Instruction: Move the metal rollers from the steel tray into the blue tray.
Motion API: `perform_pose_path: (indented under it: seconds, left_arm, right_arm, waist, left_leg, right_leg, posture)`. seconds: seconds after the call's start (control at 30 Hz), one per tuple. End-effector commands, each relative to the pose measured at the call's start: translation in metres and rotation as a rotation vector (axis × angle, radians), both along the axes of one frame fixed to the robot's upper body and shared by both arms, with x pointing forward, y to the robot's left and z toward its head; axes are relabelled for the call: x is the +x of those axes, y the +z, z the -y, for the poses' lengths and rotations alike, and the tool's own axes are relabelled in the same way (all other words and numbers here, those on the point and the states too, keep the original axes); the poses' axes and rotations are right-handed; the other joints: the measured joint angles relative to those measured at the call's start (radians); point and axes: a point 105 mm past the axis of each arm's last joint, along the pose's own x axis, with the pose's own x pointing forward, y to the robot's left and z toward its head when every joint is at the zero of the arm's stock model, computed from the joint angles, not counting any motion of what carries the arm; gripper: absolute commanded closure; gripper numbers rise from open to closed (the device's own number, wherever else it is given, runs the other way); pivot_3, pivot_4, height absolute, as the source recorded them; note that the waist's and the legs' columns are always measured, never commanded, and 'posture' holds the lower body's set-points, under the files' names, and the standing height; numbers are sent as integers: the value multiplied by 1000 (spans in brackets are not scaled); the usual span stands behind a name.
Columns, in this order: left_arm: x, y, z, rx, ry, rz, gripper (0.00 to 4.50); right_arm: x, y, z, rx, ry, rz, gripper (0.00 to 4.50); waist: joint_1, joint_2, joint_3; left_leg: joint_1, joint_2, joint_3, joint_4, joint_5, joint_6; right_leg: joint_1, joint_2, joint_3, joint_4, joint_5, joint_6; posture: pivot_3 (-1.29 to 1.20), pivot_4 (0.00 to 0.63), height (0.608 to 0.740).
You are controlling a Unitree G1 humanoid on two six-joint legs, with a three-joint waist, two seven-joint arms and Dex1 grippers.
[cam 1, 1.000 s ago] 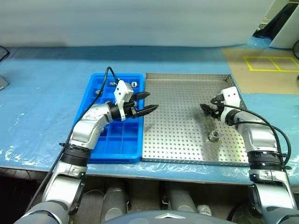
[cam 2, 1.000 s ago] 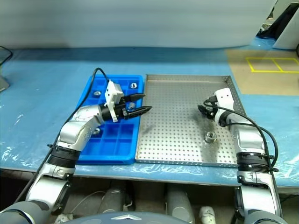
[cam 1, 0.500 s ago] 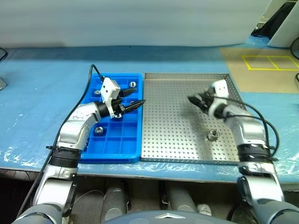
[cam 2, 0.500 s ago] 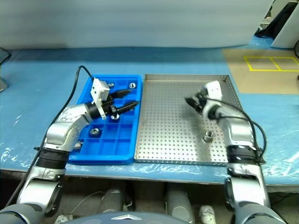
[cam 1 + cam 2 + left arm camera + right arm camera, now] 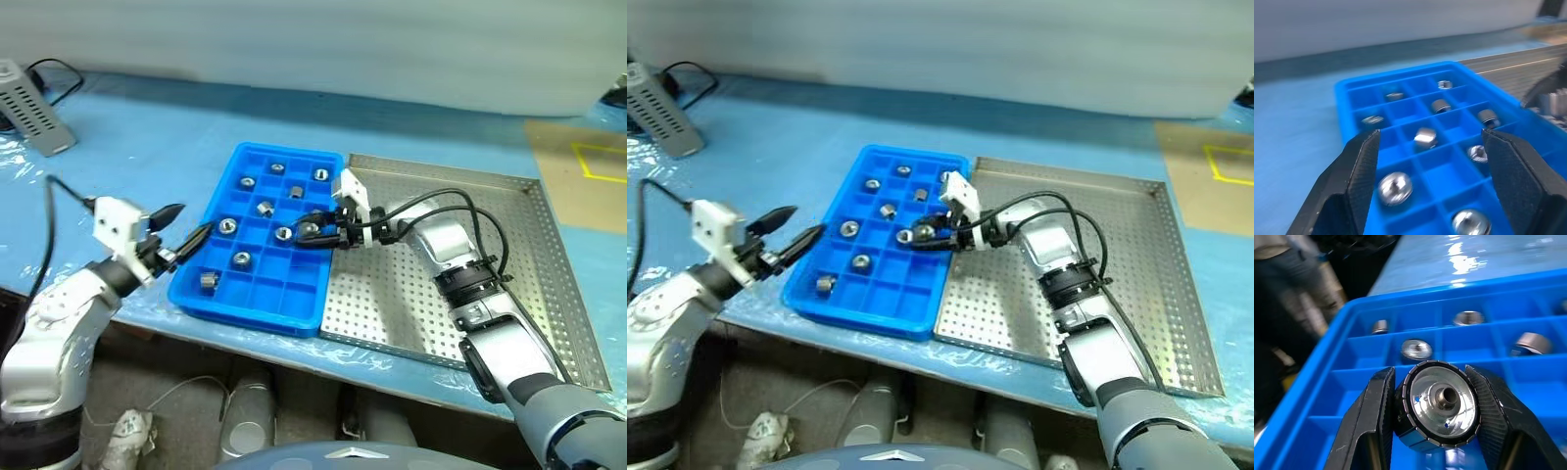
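Note:
The blue tray (image 5: 247, 305) lies left of the steel tray (image 5: 509, 294), edge to edge, with several metal rollers (image 5: 227, 226) in its compartments. My right gripper (image 5: 312, 228) reaches left over the blue tray's right columns. It is shut on one roller (image 5: 1442, 403), held just above the compartments with its bore facing the wrist camera. My left gripper (image 5: 182, 228) hangs open and empty just off the blue tray's near left rim (image 5: 1347, 93). In the left wrist view its fingers (image 5: 1359, 161) frame the filled cells.
A grey box (image 5: 29, 108) with a black cable sits on the blue-covered table at the far left. Yellow tape lines (image 5: 598, 162) mark the brown surface at the far right. The table's front edge runs close below both trays.
The camera has swung left. My right gripper shut on a roller and carried it left from the steel tray to over the blue tray. My left gripper, still open, drew back left off the blue tray.

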Motion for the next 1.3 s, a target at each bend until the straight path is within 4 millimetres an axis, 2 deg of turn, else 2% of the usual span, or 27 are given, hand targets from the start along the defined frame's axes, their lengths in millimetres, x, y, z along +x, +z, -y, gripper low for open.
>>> perform_pose_path:
  seconds: [0.03,0.1,0.17,0.27,0.37,0.47,0.53,0.57,0.67,0.77,0.83,0.97,1.07,1.23,1.3]
  left_arm:
    - [-16,17,-3,14,45,56,1016]
    - [-23,14,-3,9,68,45,1016]
    - [-25,13,-3,7,78,39,1016]
    - [-25,12,-3,6,86,37,1016]
    - [-23,13,-2,4,82,39,1016]
    - [-18,12,2,4,54,35,1016]
    - [-9,10,16,-11,-11,26,1016]
    - [-4,9,28,-23,-69,18,1016]
    - [12,7,59,-49,-197,15,1016]
    - [30,6,91,-89,-353,5,1016]
    - [39,5,113,-103,-454,-4,1016]
    - [51,1,142,-111,-595,-16,1016]
    - [59,-3,160,-101,-698,-26,1016]
    - [66,-5,178,-104,-796,-25,1016]
    - [66,-7,184,-105,-828,-29,1016]
  right_arm:
    - [-14,-8,-8,-79,164,49,2695]
    - [-20,-18,-9,-115,219,39,2695]
    - [-24,-19,-14,-109,249,28,2695]
    - [-28,-20,-23,-91,265,30,2695]
    - [-24,-28,-32,-96,217,63,2695]
    - [-24,-32,-35,-86,189,56,1675]
    - [-18,-33,-30,-91,142,65,983]
    - [-15,-30,-23,-78,106,58,651]
    - [-2,-16,2,-22,-27,45,651]
    - [15,-7,54,-27,-271,70,651]
    - [15,-9,95,-66,-418,74,651]
    - [-5,-20,150,-165,-593,54,651]
    - [-33,-30,189,-228,-747,25,651]
    - [-68,-40,210,-264,-884,-24,651]
    - [-74,-45,216,-282,-940,-19,651]
  waist:
    - [18,0,0]
    - [42,0,0]
    - [61,0,1]
    - [71,0,1]
    - [73,0,1]
    - [73,0,0]
    - [75,0,0]
    - [74,0,0]
    - [71,1,1]
    - [57,0,0]
    - [44,0,0]
    - [-19,-1,-1]
    - [-69,0,-2]
    - [-157,2,-3]
    - [-176,2,-3]
  left_leg:
    - [1,0,-1,0,0,0]
    - [2,0,-1,-1,1,-1]
    - [3,0,-1,-1,1,-2]
    - [3,0,-2,-2,1,-2]
    - [4,0,-2,-3,1,-3]
    - [4,0,-2,-5,2,-4]
    - [5,0,-2,-6,3,-5]
    - [5,0,-2,-6,3,-5]
    - [5,0,-1,-6,3,-6]
    - [8,-2,-1,-5,4,-7]
    - [8,-2,0,-5,6,-9]
    - [8,-3,1,-6,6,-10]
    - [8,-2,2,-8,5,-8]
    - [10,-2,2,-7,3,-2]
    - [11,-1,2,-6,2,-3]
  right_leg:
    - [1,0,0,0,0,0]
    - [1,0,0,0,0,1]
    - [2,0,0,0,-1,1]
    - [2,0,0,1,-3,5]
    - [2,1,1,1,-4,7]
    - [1,1,1,1,-3,5]
    - [1,2,1,0,-1,2]
    - [1,2,1,0,-1,2]
    - [1,2,3,1,-1,3]
    - [4,2,6,1,0,3]
    - [5,3,8,1,1,4]
    - [4,4,11,-1,0,5]
    - [3,5,11,-2,-1,6]
    - [4,6,11,-4,-2,7]
    - [6,6,11,-6,-5,13]
  posture:
    - [434,150,740]
    - [447,150,740]
    - [457,150,740]
    - [459,150,740]
    - [459,150,740]
    - [432,150,740]
    - [386,150,740]
    - [349,150,740]
    - [246,150,740]
    - [75,150,740]
    - [-25,150,740]
    - [-174,150,740]
    - [-300,150,740]
    - [-410,150,740]
    - [-410,150,740]
